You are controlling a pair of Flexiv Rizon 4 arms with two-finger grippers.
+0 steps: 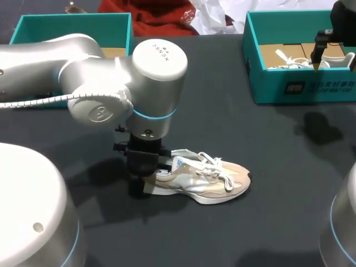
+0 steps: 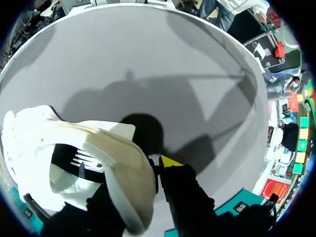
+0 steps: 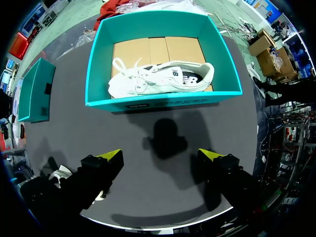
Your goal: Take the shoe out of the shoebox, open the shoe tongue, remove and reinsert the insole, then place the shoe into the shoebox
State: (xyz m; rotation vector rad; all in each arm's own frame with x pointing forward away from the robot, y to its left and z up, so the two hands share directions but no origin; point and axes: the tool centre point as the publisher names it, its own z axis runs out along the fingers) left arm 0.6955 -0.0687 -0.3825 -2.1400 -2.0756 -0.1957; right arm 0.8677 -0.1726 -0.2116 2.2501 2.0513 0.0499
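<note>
The beige-and-white sneaker (image 1: 208, 181) is out on the black table (image 1: 267, 144), near the front and roughly in the middle. Its toe points toward the right side and its laces lie loose over the top. And the left gripper (image 1: 142, 183) is right down on its heel! The left wrist view shows the padded heel wall pinched between the fingers. One yellow tip (image 2: 170, 161) presses the outside of the heel, while the other finger is on the inner side, its tip hidden by the shoe. That's a firm hold on the sneaker.

Over on the far right stands the teal shoebox (image 1: 300, 89), open, with a cardboard floor. A second sneaker (image 3: 163, 76), mostly white, lies on its side inside it. The right gripper (image 3: 162, 155) hangs above the table just in front of that box, fingers spread wide and nothing between them. Its shadow falls on the table below.

Across the table at the far left sits the teal lid (image 1: 72, 25), open side up and well apart from the shoebox.
</note>
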